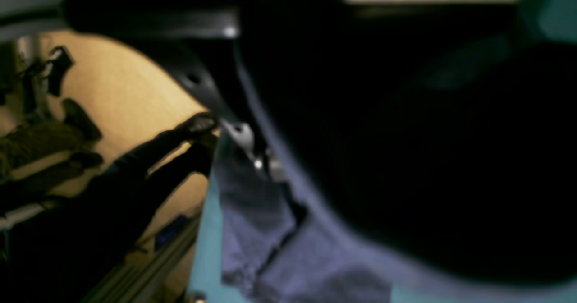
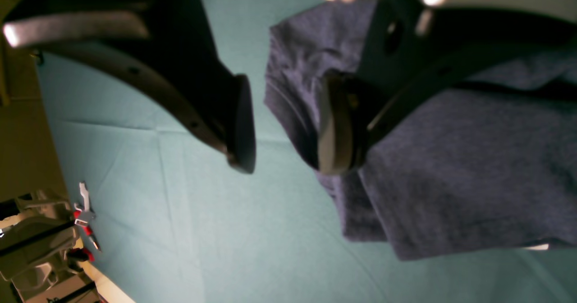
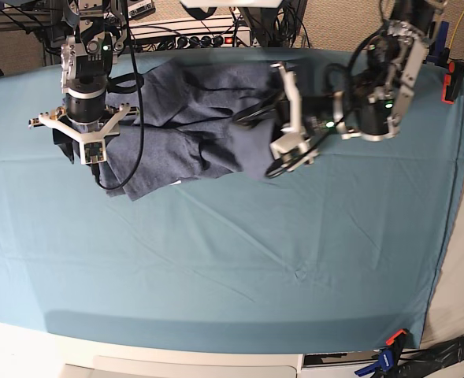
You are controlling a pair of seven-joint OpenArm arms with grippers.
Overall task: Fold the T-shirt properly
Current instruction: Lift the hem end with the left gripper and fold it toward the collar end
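Your left gripper is raised and level, reaching leftward in the base view, jaws pinched nearly together on the shirt; your right gripper points down, jaws apart, gripping nothing

Above, we look straight down on the desk; both wrist views hug their tools, sharing the T-shirt.
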